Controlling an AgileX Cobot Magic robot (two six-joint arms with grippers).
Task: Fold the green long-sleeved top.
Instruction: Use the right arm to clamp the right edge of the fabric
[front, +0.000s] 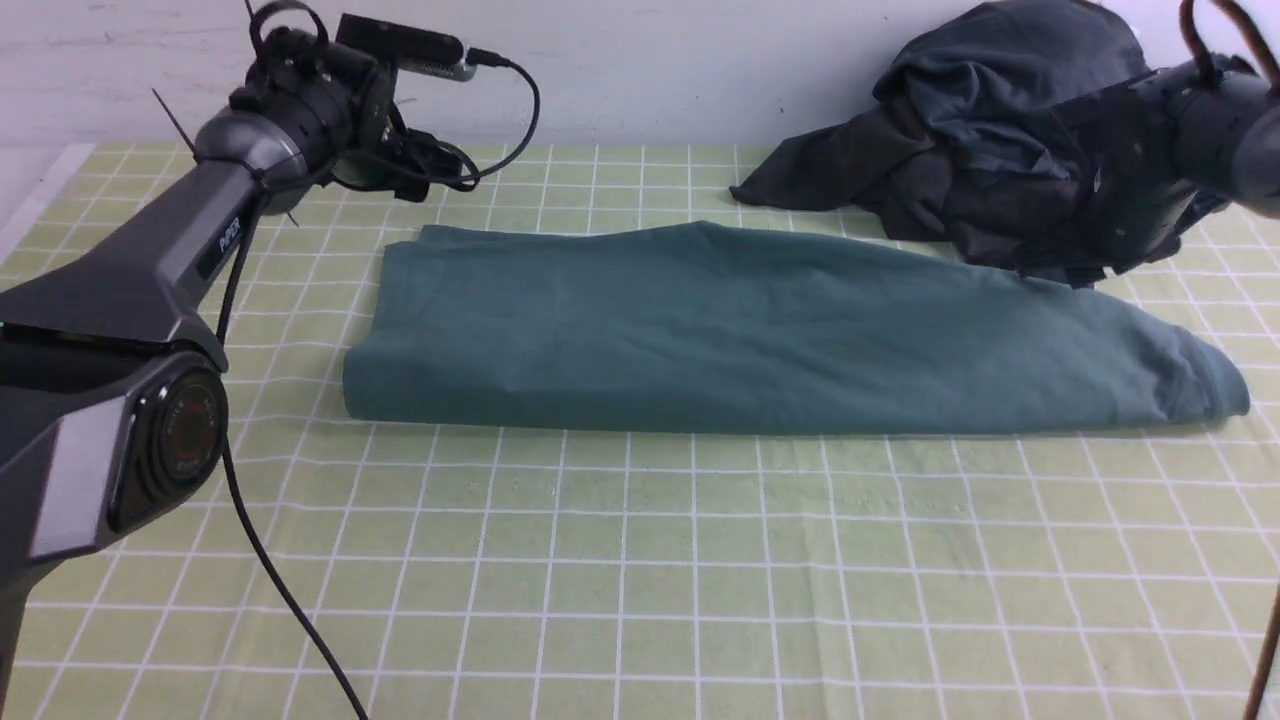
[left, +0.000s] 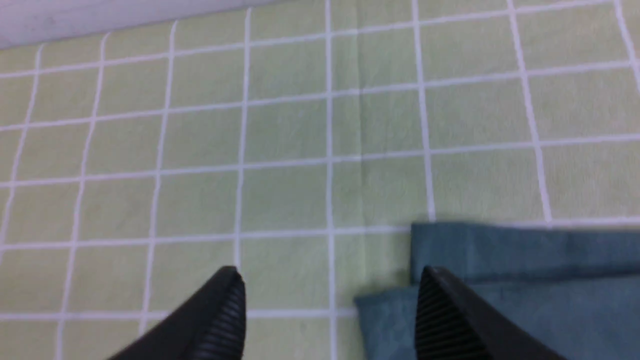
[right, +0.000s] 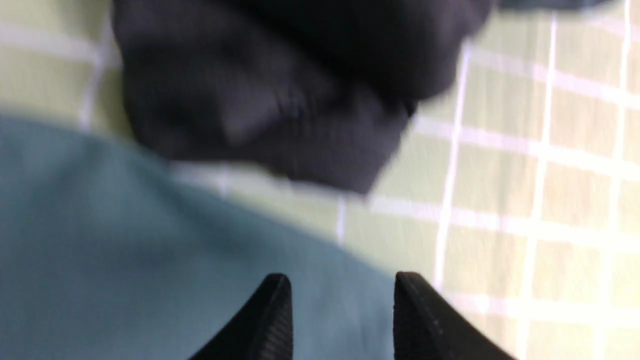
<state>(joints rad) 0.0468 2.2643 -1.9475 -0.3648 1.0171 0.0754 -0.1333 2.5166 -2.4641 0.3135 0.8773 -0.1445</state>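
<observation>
One green long-sleeved top (front: 760, 330) lies on the checked tablecloth (front: 640, 560), folded into a single long, flat band running across the table; no sleeve, cuff or neck shows. The left wrist view shows two layers of it (left: 525, 280) stacked at one corner, the upper edge set slightly back from the lower.

One dark charcoal garment (front: 1000, 150) sits crumpled in a heap behind the top's right end, its lower edge touching or overlapping the top there; in the right wrist view it (right: 280, 100) is blurred.

Two arms are in view. The left arm (front: 150, 260) reaches over the top's far left corner. The left gripper (left: 327, 272) has its two fingers spread wide with nothing between them: one finger is above the top's corner, the other above bare tablecloth beside the top. The right arm (front: 1230, 130) comes in above the top's right end, in front of the dark heap. The right gripper (right: 342, 277) also has its two fingers parted, hanging over the top (right: 125, 250) near its edge and pinching nothing.

One black cable (front: 280, 590) trails across the tablecloth in front of the top's left end.
</observation>
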